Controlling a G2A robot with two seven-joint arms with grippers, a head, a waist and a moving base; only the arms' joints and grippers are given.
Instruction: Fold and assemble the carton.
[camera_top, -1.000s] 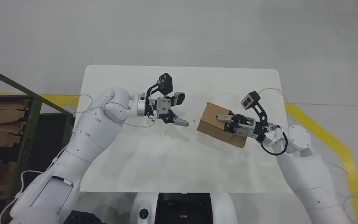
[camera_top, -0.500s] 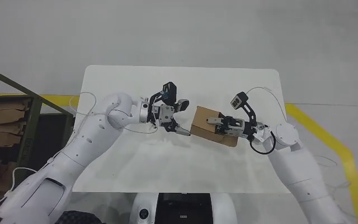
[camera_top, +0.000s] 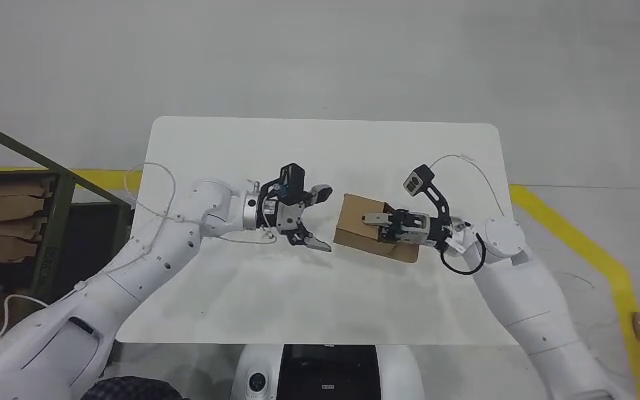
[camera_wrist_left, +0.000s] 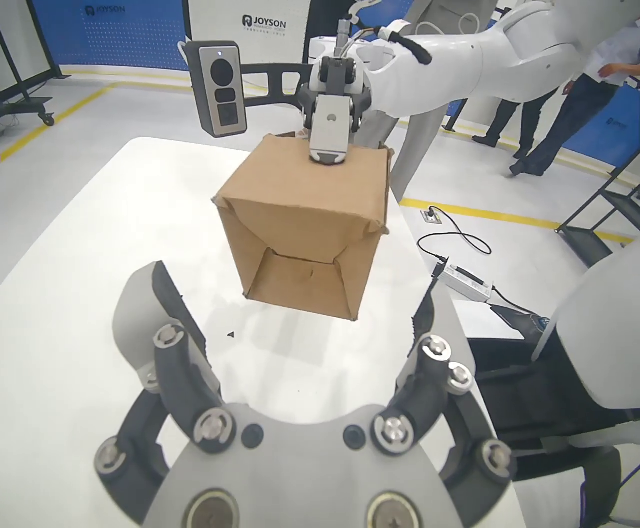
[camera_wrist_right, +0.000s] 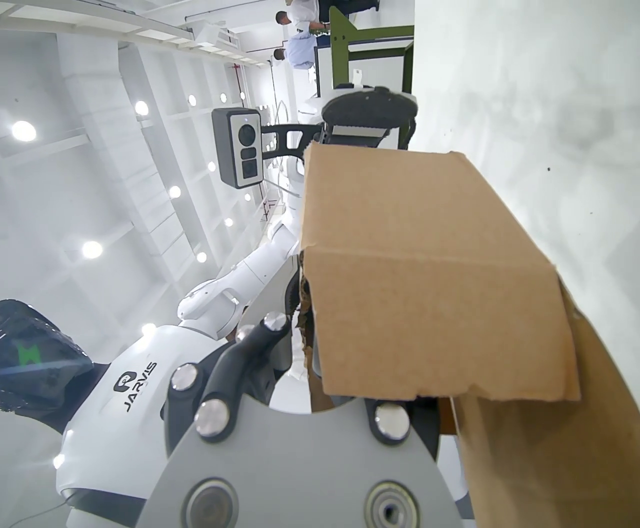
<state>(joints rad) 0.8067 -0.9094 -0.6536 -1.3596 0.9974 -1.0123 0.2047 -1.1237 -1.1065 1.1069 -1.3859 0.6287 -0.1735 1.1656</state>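
You have one carton, two pincers and one table in front of you.

Nearest in the left wrist view is your left pincer (camera_wrist_left: 292, 295). Its two fingers are spread wide with nothing between them. In the top view the left pincer (camera_top: 322, 217) sits over the middle of the white table (camera_top: 200, 150), pointing towards the carton.

Just past those fingertips comes the brown carton (camera_wrist_left: 305, 240). It hangs a little above the table (camera_wrist_left: 75, 250), with its shadow on the surface below. The end turned to the left pincer is closed, and its flaps are bent inward. The carton lines up with the gap between the spread fingers, close to their tips but apart from them. From above, the carton (camera_top: 375, 228) lies between the two pincers, right of the table's centre.

At the far end of the carton is your right pincer (camera_wrist_left: 327, 140). It is clamped on the carton's upper panel at the far edge, one finger lying flat on the outside. In the top view the right pincer (camera_top: 385, 220) rests on the carton's top. The right wrist view shows the carton (camera_wrist_right: 425, 280) close against that pincer's base.
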